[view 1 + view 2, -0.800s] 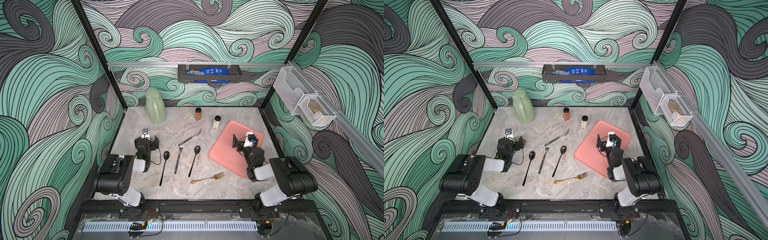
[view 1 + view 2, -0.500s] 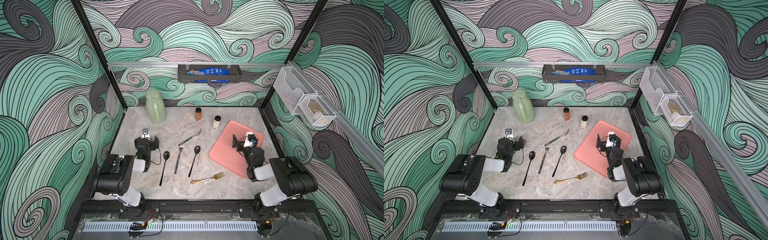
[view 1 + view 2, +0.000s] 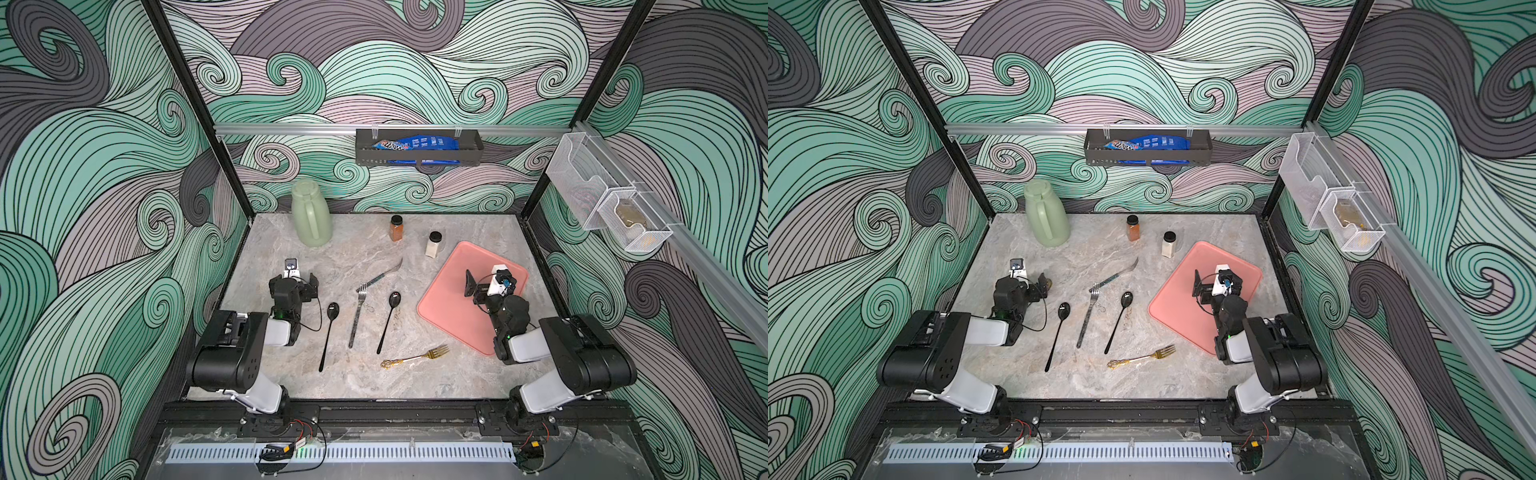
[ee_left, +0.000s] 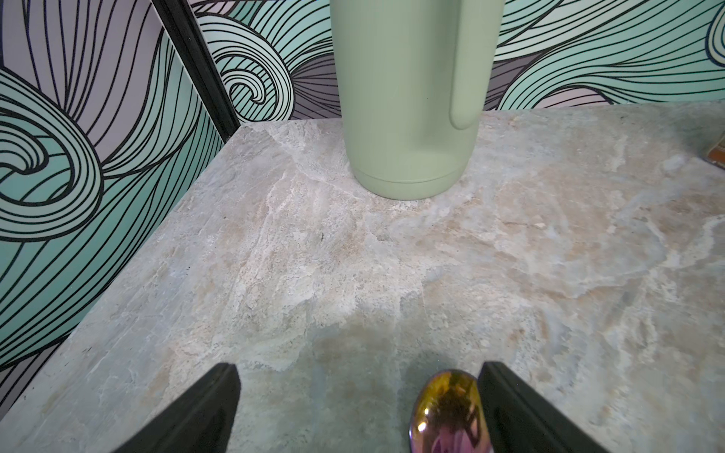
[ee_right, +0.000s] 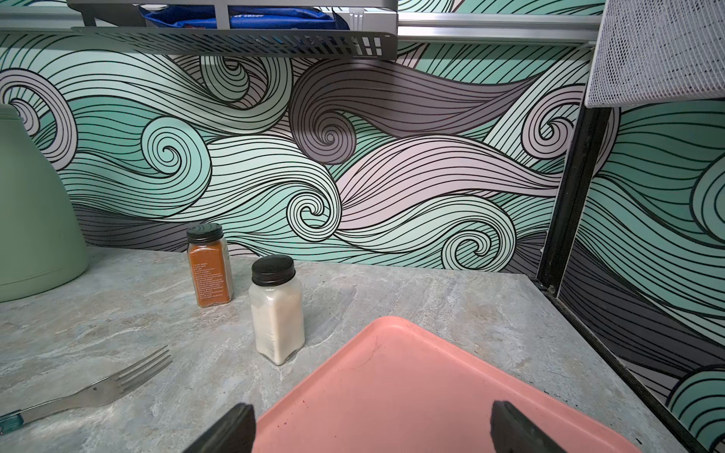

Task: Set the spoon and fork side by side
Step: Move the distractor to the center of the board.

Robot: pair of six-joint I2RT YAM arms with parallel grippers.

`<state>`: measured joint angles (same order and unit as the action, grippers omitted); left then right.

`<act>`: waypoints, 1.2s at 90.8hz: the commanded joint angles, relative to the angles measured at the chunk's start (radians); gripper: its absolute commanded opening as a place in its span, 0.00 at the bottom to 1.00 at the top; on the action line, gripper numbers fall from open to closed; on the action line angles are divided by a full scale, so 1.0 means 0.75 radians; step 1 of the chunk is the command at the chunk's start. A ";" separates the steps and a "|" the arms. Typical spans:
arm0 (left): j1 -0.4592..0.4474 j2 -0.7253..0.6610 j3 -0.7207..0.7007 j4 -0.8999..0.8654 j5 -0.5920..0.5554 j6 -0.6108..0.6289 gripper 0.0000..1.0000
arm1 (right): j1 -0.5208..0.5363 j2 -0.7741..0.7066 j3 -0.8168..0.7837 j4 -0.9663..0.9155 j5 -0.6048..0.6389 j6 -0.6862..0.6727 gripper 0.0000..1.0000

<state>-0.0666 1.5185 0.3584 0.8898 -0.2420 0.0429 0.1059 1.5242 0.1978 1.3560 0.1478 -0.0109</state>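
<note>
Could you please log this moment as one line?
left gripper open, at spoon | right gripper open, over tray | fork untouched

The left arm (image 3: pixel 226 357), well apart from the pink tray (image 3: pixel 449 299), and the right arm (image 3: pixel 582 361) beside it share glossy black boxy housings, rounded white links, thin looping black cables and white wrist blocks, with red wires at their bases.
</note>
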 commanded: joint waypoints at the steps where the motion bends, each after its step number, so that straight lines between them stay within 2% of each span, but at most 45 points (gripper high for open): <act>1: -0.064 -0.159 0.050 -0.135 -0.133 0.041 0.99 | 0.001 -0.127 0.074 -0.188 0.144 0.047 0.99; 8: -0.146 -0.262 0.141 -0.387 -0.306 0.029 0.99 | 0.013 -0.227 0.193 -0.462 0.246 0.137 0.99; 15: -0.178 -0.344 0.240 -0.610 -0.406 -0.197 0.99 | -0.009 -0.299 0.338 -0.753 0.254 0.341 0.99; 21: -0.193 -0.400 0.323 -0.800 -0.384 -0.356 0.99 | -0.021 -0.337 0.482 -1.010 0.232 0.503 0.98; 29: -0.238 -0.453 0.479 -1.052 -0.340 -0.467 0.99 | -0.028 -0.343 0.690 -1.376 0.185 0.685 0.98; 33: -0.248 -0.466 0.556 -1.173 -0.302 -0.540 0.99 | -0.030 -0.335 0.781 -1.519 0.102 0.722 0.98; 38: -0.253 -0.477 0.648 -1.292 -0.174 -0.585 0.99 | -0.031 -0.322 0.869 -1.633 -0.029 0.733 0.98; 47: -0.286 -0.482 0.795 -1.473 0.052 -0.593 0.99 | -0.032 -0.309 0.974 -1.767 -0.205 0.737 0.98; 51: -0.304 -0.483 0.848 -1.525 0.145 -0.578 0.96 | -0.031 -0.308 1.011 -1.834 -0.271 0.732 0.96; 66: -0.401 -0.478 0.945 -1.723 0.492 -0.514 0.90 | -0.031 -0.324 1.117 -2.103 -0.375 0.689 0.88; 88: -0.546 -0.471 0.957 -1.979 0.618 -0.496 0.82 | -0.031 -0.404 1.041 -2.243 -0.469 0.666 0.79; 109: -0.590 -0.510 0.831 -1.989 0.641 -0.524 0.77 | -0.004 -0.323 0.990 -2.241 -0.518 0.647 0.70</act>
<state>-0.5011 1.1572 1.0168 -0.5552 0.2001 -0.3443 0.0864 1.2430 0.9520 -0.3016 -0.1963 0.4919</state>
